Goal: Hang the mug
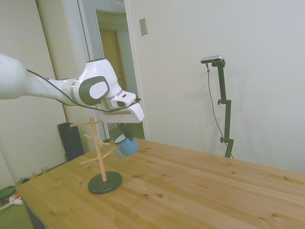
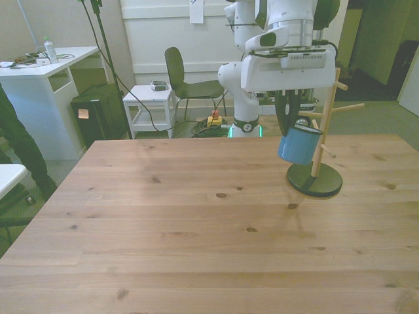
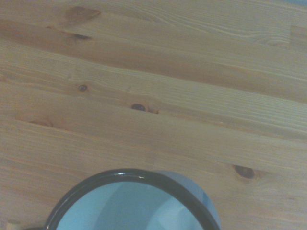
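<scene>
While the gripper [image 2: 292, 124] hangs above the tabletop [image 2: 196, 222], its dark fingers [image 1: 125, 130] are clamped on the rim of the mug [image 2: 298, 145], which is held clear of the wood and tilted. In the front view the mug sits at about 10 o'clock from the rack [image 2: 322, 131], just beside the wooden post and among its lower pegs; whether the handle touches a peg cannot be told. In the side view the mug [image 1: 126, 146] is at 2 o'clock from the rack's dark round base [image 1: 105, 182]. The wrist view shows the mug's dark rim and pale inside [image 3: 129, 206] over bare planks.
</scene>
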Motion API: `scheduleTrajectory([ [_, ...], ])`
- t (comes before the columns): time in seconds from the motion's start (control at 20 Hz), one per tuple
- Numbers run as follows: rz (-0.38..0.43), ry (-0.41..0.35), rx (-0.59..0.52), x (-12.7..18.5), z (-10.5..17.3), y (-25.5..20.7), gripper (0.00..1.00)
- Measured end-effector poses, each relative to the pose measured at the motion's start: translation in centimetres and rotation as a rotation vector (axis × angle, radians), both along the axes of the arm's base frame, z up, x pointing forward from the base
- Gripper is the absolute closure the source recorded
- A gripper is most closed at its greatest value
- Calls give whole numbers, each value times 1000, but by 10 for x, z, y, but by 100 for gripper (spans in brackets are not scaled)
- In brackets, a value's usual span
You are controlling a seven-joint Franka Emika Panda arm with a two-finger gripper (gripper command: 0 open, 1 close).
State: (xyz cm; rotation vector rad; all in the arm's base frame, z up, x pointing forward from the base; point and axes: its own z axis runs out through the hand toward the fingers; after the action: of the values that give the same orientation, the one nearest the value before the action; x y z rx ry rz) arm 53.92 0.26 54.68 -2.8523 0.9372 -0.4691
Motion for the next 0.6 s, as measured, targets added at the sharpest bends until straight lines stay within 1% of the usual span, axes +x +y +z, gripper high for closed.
scheduleTrajectory([
  [0.4, -10, -51, 25, -36, 28, -2, 100],
  [0.6, -5, -69, 26, -43, 39, 1, 100],
])
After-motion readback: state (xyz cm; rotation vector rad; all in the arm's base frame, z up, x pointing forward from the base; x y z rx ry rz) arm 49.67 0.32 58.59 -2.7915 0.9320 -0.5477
